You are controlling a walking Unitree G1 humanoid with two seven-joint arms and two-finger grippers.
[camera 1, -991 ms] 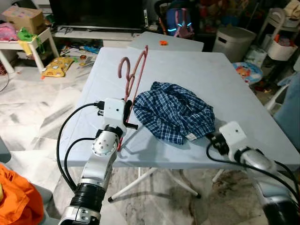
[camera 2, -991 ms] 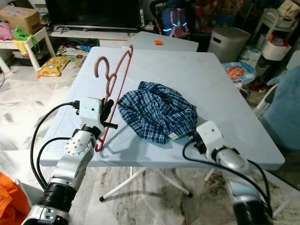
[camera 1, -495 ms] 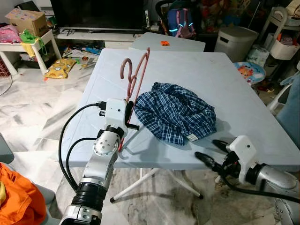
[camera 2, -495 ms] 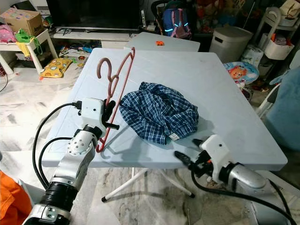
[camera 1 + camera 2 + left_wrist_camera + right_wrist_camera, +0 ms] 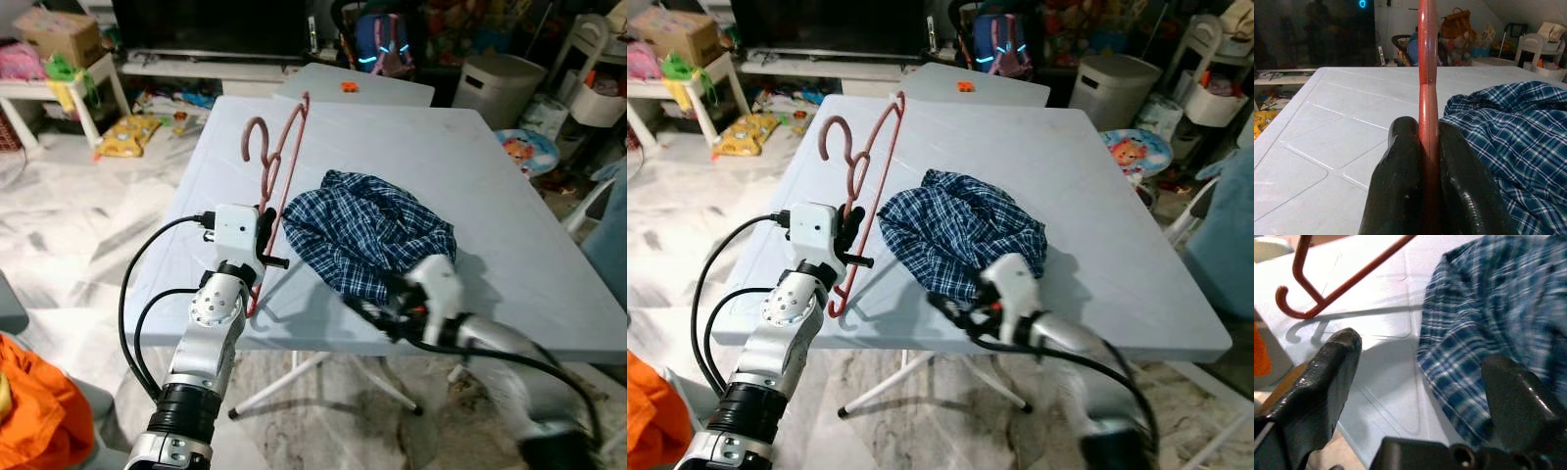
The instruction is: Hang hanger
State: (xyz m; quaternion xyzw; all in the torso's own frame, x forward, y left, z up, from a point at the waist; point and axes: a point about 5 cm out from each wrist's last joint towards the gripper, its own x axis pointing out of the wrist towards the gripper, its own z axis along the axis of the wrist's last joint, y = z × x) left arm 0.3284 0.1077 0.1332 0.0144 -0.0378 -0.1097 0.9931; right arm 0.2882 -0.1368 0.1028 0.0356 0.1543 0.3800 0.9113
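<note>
- The red hanger [image 5: 279,171] stands nearly upright in the upper left-centre of the left eye view, over the near left part of the table [image 5: 490,186]; its hook curls at the top and its lower end stops short of the table's front edge, partly behind the arm.
- The left gripper [image 5: 1422,161] is clamped on the hanger's bar: in the left wrist view the two black fingers [image 5: 1398,181] press on either side of the red bar, which runs up out of the top of the frame, so its upper end is cut off there.
- A crumpled blue plaid shirt [image 5: 367,230] lies in a heap on the table at mid-frame, just right of the hanger. Whether hanger and shirt touch cannot be told.
- The right gripper [image 5: 377,311] sits at lower centre of the left eye view, at the front edge of the table just below the shirt's near hem. It and its arm are smeared by motion blur, so the outline is hard to read.
- In the right wrist view its two fingers [image 5: 1327,377] stand wide apart with nothing between them, the shirt and the table edge beyond; that view is also soft.
- Beyond the table, at the top of the frame, are a dark television [image 5: 211,24], a backpack [image 5: 382,44] and a white bin [image 5: 495,88], all partly cut off.
- An orange cloth [image 5: 39,411] is cropped at the lower left corner.
</note>
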